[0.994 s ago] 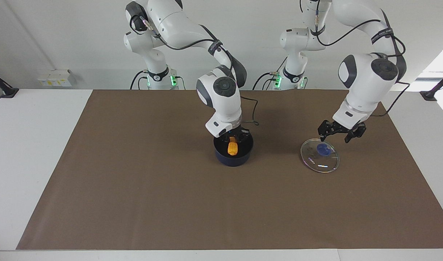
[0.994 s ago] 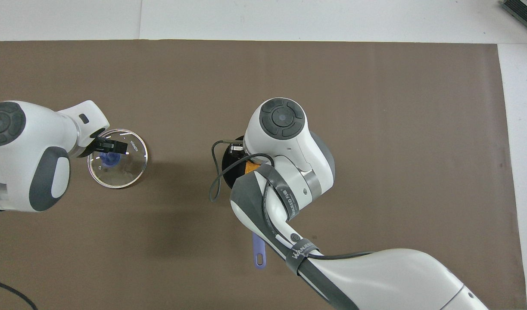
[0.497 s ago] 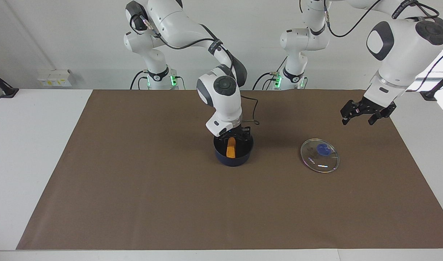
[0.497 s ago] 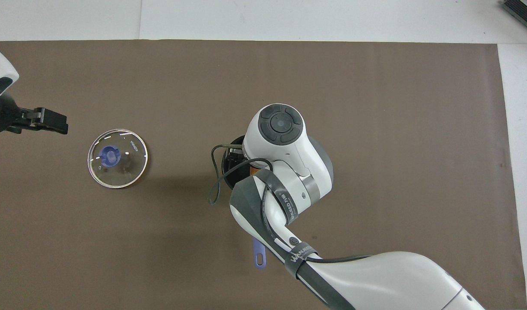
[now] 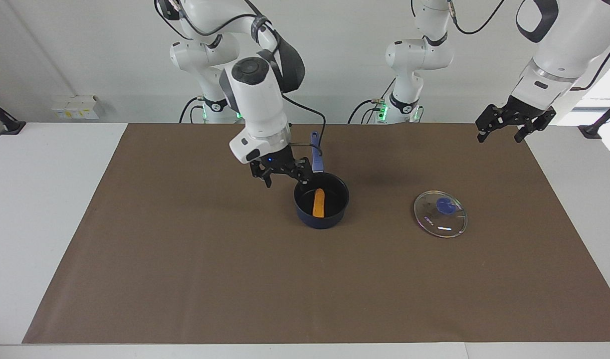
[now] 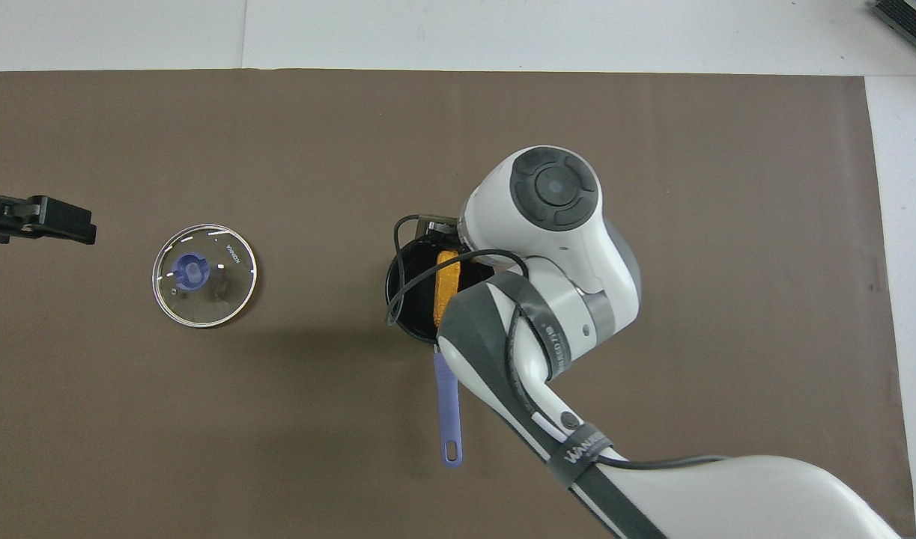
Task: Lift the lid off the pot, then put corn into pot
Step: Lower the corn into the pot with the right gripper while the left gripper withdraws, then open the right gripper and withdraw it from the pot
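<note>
The dark blue pot (image 5: pixel 322 220) stands on the brown mat with its lid off. The yellow-orange corn (image 5: pixel 318 203) lies inside it, and also shows in the overhead view (image 6: pixel 446 288) in the pot (image 6: pixel 408 320). My right gripper (image 5: pixel 286 181) is open and empty, raised well above the pot, off to the side toward the right arm's end. The glass lid (image 5: pixel 440 214) with its blue knob lies flat on the mat toward the left arm's end, also in the overhead view (image 6: pixel 204 275). My left gripper (image 5: pixel 502 135) is open and empty, high over the mat's edge.
The pot's long blue handle (image 6: pixel 448 408) points toward the robots. The brown mat (image 5: pixel 185 274) covers most of the white table. In the overhead view the right arm's wrist hides its gripper and part of the pot.
My right gripper let go of the corn in the pot, then rose and moved toward the right arm's end. My left gripper lifted away from the lid toward the left arm's end.
</note>
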Robot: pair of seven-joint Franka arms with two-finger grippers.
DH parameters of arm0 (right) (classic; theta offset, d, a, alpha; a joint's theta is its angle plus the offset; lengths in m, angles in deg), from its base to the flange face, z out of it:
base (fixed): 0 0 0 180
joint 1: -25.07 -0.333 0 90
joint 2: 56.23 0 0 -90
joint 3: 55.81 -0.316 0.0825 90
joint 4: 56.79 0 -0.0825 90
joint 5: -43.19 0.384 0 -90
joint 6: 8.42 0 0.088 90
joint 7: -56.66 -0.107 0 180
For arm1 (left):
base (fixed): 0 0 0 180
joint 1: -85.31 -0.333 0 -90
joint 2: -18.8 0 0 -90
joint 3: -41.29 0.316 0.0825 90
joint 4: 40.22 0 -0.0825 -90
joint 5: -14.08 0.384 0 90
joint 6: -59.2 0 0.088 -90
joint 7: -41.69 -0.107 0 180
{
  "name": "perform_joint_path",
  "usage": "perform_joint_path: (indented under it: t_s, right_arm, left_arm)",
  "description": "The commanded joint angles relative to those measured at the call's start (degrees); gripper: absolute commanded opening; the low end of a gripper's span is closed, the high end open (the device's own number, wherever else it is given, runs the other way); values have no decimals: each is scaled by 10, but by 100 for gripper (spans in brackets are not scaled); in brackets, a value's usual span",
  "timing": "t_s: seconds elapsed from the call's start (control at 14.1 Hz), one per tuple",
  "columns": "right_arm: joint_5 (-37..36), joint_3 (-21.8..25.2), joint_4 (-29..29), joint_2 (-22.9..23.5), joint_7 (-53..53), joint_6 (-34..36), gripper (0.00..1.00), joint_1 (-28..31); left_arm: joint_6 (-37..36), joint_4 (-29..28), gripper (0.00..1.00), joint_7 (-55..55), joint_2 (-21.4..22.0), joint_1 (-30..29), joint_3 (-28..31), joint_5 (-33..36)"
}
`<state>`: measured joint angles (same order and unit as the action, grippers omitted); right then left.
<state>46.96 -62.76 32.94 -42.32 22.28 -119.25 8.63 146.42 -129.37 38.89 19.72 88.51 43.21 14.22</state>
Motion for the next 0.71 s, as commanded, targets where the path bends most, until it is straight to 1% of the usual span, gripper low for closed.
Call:
perform_joint_path:
  t_s: [0.0, 0.21, 0.35, 0.5, 0.64]
  right_arm:
    - [-3, -7, 16, -44, 52, 53, 100, 46]
    - [-3, -7, 16, -92, 137, 120, 100, 114]
    - [-3, -6, 15, -114, 163, 140, 100, 150]
    - [-8, -4, 9, -128, 164, 151, 100, 166]
    - [-15, -4, -24, -128, 161, 174, 100, 168]
  left_arm:
    - [-39, 35, 100, 2, -8, -3, -3, -1]
    - [-30, 32, 100, 1, -4, -1, -5, -6]
    - [-30, 30, 100, 3, -2, 2, -4, -8]
    - [-29, 29, 100, 3, -2, 1, -5, -8]
    - [-29, 28, 100, 3, -2, 1, -5, -9]
